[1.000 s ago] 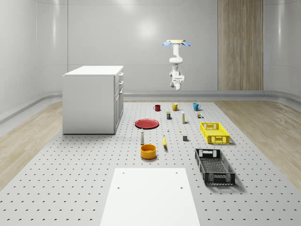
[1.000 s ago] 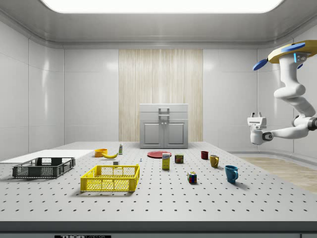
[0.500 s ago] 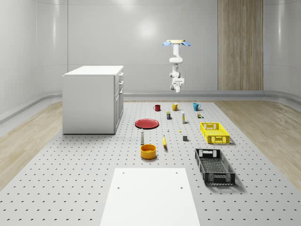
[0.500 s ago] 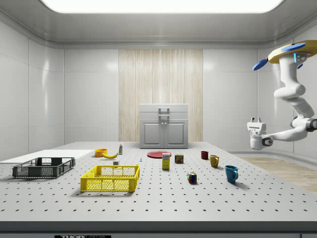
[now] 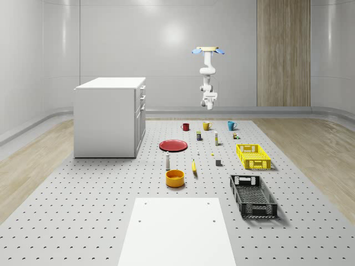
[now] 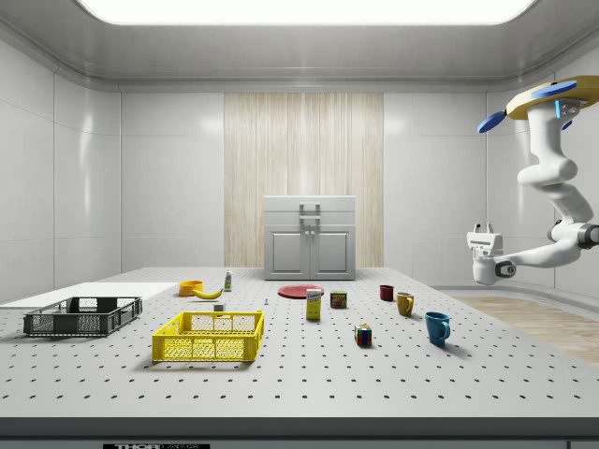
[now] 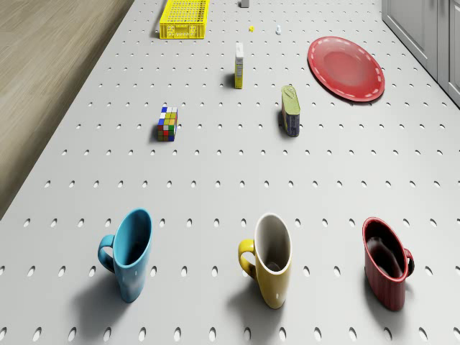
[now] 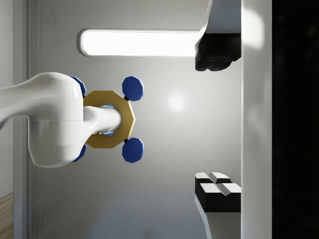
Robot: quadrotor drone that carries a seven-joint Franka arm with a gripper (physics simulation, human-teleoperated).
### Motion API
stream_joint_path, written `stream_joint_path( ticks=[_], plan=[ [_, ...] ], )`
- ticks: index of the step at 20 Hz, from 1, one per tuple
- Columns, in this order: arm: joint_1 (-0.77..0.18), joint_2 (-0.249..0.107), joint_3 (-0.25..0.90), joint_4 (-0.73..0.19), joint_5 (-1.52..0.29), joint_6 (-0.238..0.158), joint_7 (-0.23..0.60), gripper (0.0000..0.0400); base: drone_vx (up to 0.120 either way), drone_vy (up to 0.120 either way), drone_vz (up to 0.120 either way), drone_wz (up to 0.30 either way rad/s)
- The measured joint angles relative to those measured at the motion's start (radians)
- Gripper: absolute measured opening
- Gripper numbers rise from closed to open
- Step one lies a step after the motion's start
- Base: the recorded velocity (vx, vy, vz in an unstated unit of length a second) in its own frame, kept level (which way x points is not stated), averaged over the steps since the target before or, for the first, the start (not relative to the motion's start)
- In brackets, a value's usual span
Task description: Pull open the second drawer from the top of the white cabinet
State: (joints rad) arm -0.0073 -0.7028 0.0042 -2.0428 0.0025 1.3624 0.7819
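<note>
Our hand (image 8: 217, 122) hangs wide open, pointing up; the white cabinet's (image 5: 108, 116) drawer 2 (image 5: 142, 98) waits far off at 9 o'clock.

blue mug (image 7: 129, 253), yellow mug (image 7: 269, 259), red mug (image 7: 387, 262), red plate (image 7: 346, 67)

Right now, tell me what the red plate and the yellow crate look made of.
Red plate: glossy, smooth, likely glazed ceramic or hard plastic; soft highlights along its rim.
Yellow crate: probably moulded plastic; uniform bright colour, with walls and floor of open lattice mesh.
</note>
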Motion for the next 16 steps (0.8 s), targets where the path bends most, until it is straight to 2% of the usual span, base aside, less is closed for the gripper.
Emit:
stream_joint_path(
  ticks=[7,11,16],
  plan=[
    [0.003,-0.002,-0.019,-0.001,0.034,0.003,-0.002,0.03,0.0,0.0,0.0,0.0],
    [0.068,-0.007,-0.307,-0.08,0.48,-0.003,-0.073,0.0306,0.1,-0.11,0.01,0.0],
    [0.155,-0.029,-0.531,-0.227,0.82,-0.001,-0.132,0.0305,0.12,-0.12,0.12,0.0]
  ],
)
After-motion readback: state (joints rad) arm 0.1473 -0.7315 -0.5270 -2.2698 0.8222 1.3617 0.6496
